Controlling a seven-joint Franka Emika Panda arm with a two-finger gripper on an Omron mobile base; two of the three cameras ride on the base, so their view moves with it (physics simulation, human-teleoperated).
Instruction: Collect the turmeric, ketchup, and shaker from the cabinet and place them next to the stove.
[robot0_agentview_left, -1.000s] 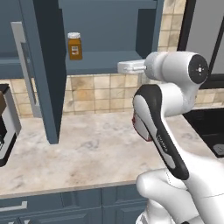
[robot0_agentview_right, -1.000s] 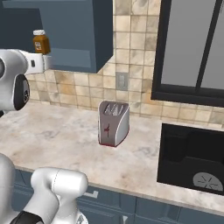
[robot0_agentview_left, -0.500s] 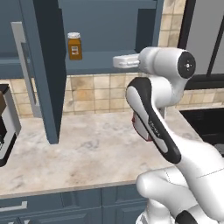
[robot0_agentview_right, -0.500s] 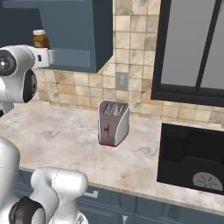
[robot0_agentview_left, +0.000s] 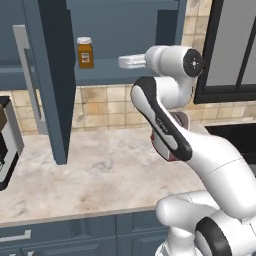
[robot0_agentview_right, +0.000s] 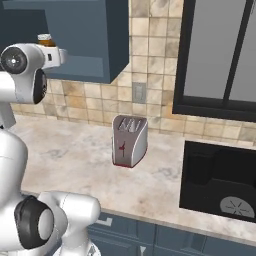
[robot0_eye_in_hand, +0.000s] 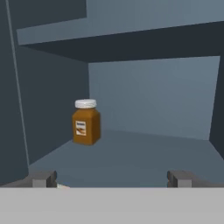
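Item: turmeric (robot0_eye_in_hand: 86, 122), upright on the shelf of the open cabinet (robot0_agentview_left: 50, 75), left of centre. My pincer (robot0_eye_in_hand: 111, 178), jaws wide and empty, has risen to shelf level, now facing the jar: reach-in appears next.

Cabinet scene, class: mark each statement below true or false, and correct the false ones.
1. The turmeric stands upright on the cabinet shelf. True.
2. The gripper is shut on the turmeric. False: its jaws stand open, with the jar farther in and off to one side, untouched.
3. The cabinet door is open. True.
4. A toaster lies tipped over on the counter. False: it stands upright.
5. The ketchup stands beside the turmeric on the shelf. False: the jar stands alone on the part of the shelf in view.
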